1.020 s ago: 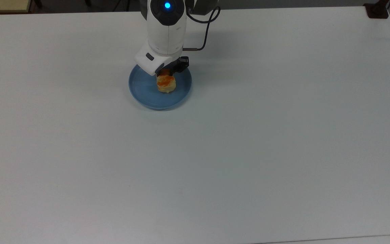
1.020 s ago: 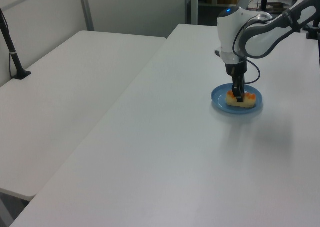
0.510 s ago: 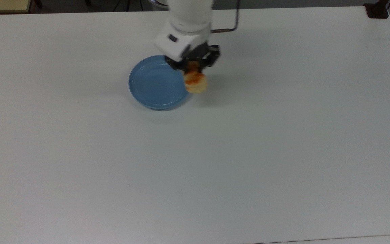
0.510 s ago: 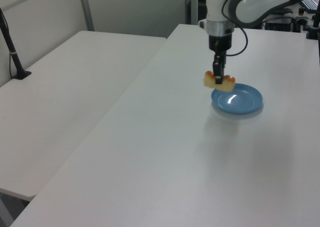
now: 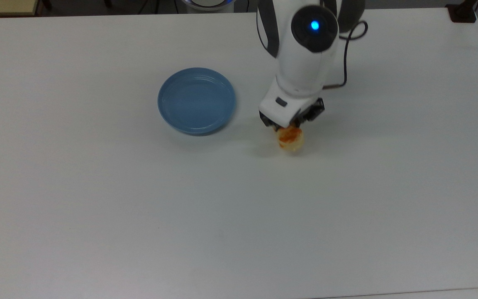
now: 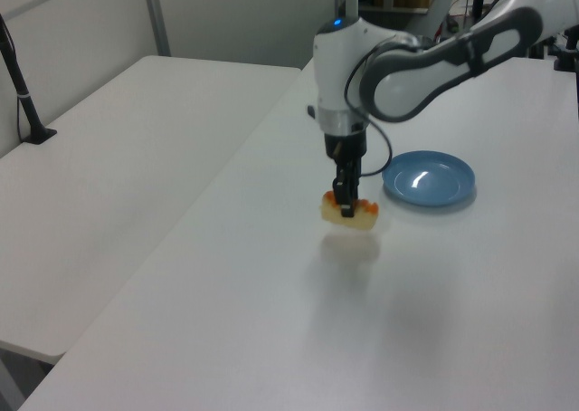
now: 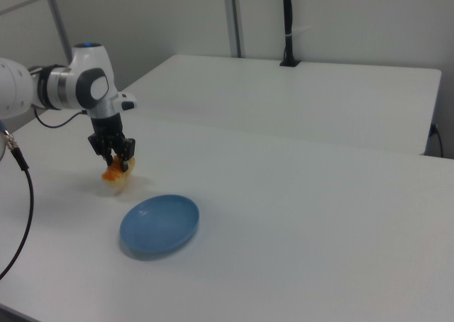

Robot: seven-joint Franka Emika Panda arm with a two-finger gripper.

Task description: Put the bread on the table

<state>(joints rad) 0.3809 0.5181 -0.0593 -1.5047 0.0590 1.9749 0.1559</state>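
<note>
We're in a lab or test room. Plain white tables (image 7: 305, 95) stand side by side, a black clamp-on pole (image 7: 287, 24) rises from one, with bare partition walls (image 7: 340, 24) behind.

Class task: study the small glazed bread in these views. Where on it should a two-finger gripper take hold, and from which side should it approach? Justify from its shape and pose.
Probably across the middle of the bread, coming from straight above. It is an oblong loaf lying level, so the narrow width suits the fingers, and a central hold keeps both ends balanced. The gripper holds it this way now, clear of the blue plate.
</note>
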